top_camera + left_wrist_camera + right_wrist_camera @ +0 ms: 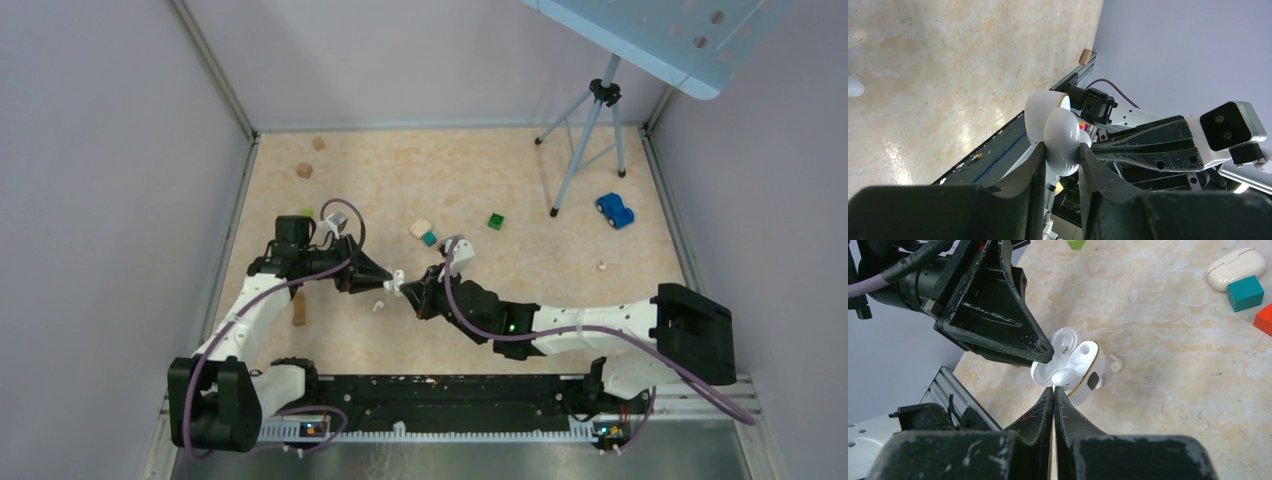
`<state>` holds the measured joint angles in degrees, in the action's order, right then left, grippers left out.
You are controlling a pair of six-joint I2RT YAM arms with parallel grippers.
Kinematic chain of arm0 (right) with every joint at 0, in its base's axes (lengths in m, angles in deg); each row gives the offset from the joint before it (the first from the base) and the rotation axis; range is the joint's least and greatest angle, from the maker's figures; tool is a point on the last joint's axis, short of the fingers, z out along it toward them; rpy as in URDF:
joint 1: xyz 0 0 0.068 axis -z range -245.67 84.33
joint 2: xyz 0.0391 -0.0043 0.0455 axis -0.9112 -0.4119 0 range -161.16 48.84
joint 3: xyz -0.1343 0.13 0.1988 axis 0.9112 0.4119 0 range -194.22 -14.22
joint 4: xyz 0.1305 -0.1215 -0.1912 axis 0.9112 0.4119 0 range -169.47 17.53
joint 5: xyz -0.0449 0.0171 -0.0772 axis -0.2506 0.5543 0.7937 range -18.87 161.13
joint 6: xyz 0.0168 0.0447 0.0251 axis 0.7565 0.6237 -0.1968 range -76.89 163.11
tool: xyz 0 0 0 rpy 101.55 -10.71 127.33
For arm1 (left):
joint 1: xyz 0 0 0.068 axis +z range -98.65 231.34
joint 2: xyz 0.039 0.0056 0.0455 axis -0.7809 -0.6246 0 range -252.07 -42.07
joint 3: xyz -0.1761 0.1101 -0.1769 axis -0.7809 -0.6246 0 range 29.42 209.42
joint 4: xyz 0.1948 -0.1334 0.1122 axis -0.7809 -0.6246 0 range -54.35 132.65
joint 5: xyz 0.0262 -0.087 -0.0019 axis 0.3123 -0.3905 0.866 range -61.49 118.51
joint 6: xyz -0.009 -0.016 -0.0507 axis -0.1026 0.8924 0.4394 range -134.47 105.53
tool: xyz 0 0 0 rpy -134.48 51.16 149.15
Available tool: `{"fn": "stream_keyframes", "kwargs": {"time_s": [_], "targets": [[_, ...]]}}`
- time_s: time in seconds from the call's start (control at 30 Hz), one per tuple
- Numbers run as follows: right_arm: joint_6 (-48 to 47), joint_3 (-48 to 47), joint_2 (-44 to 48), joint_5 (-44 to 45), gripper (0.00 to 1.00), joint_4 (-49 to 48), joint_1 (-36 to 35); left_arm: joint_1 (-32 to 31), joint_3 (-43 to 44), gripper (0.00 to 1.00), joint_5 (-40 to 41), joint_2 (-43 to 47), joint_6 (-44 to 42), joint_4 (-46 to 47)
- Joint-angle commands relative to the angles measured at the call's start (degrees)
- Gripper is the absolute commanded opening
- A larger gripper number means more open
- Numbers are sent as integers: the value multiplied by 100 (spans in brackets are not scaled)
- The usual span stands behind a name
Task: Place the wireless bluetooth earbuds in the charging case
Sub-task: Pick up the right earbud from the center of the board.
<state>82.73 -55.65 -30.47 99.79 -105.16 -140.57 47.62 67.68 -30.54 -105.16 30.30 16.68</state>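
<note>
Up off the table, between the two arms, your left gripper had its fingers clamped on the shell of the charging case. The lid was flipped back toward that claw and the open mouth faced your right gripper. Those jaws were pressed together, tips almost touching the white earbud, which lay in the nearer well dead ahead of them. I couldn't tell if they were actually pinching its stem or just nudging it.

The case's long axis ran diagonally away from the right fingers, so I'd guess a straight push along the fingers was what it needed.

The loose earbud lay flat on the table just beside the case, too small to read its stem direction. Your right arm looked like the one free to fetch it.
</note>
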Motion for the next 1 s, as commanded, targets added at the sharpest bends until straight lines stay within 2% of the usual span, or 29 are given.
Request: {"fn": "stream_keyframes", "kwargs": {"time_s": [0.0,0.97], "targets": [[24,-251,-24,210,0,-118,-60,36,172,7,-98,164,-118,66],[164,-267,-15,157,0,75,142,34,207,7,-142,218,-124,46]]}}
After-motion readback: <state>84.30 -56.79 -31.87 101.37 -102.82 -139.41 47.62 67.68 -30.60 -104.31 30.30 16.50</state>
